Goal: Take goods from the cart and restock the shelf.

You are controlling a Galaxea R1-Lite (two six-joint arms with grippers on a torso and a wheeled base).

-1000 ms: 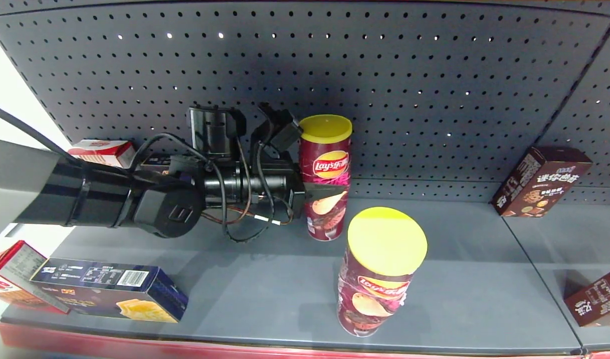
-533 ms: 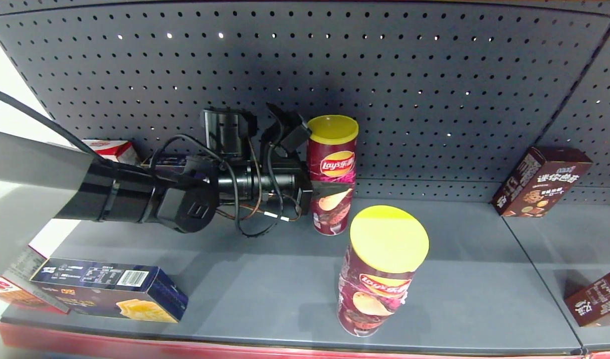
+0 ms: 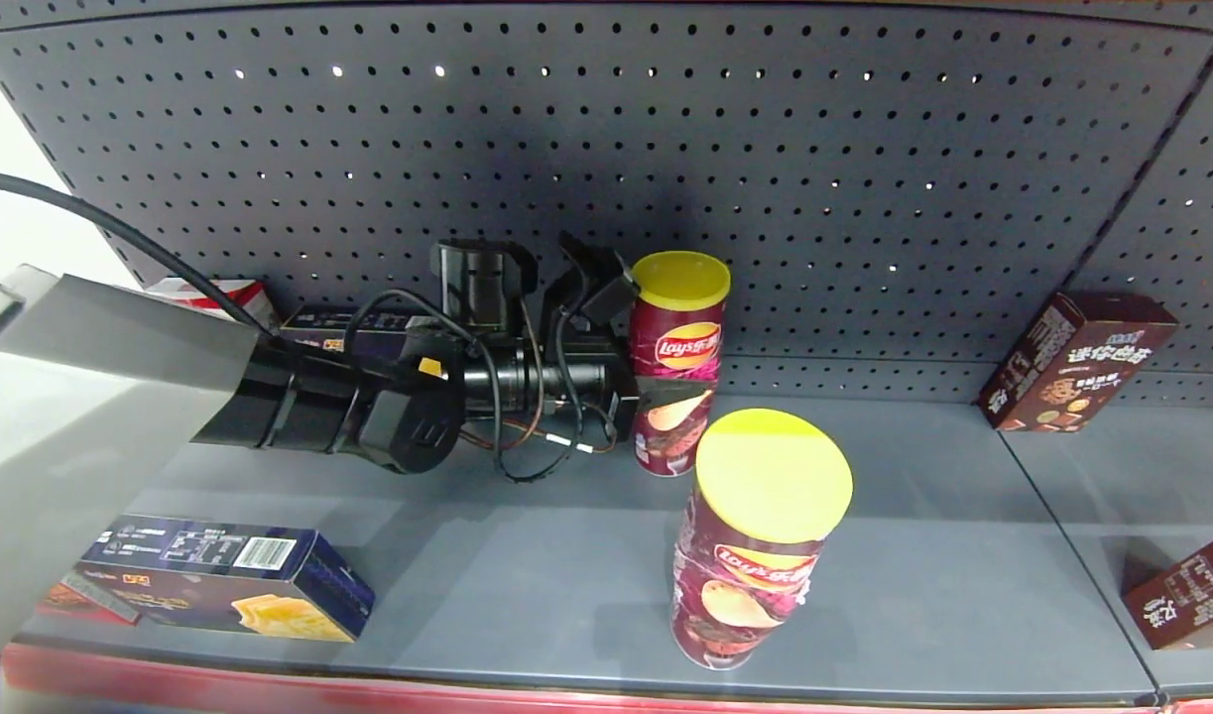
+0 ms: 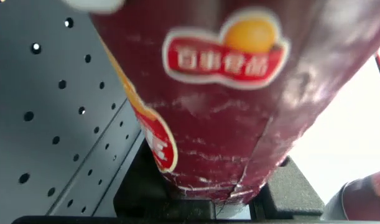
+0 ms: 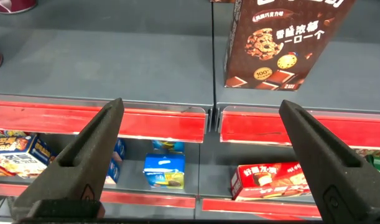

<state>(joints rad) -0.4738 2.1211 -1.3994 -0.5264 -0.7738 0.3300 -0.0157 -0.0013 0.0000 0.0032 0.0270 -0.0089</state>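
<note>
Head cam sits high, looking forward and down across the shelf (image 3: 527,585) to the pegboard (image 3: 606,149) at the far side. Left wrist cam is jammed right up against the chip can (image 4: 239,112), which the head cam also catches far-centre. Right wrist cam peers past its own claw (image 5: 202,104) at the shelf's near edge and lower tiers (image 5: 146,200).

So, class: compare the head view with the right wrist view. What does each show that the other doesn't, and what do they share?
Head view: the left pincer shut on the rear can, a front can, a blue box. Right wrist view: the open right pincer, goods on lower shelves. Both: the grey shelf with its red edge.
</note>
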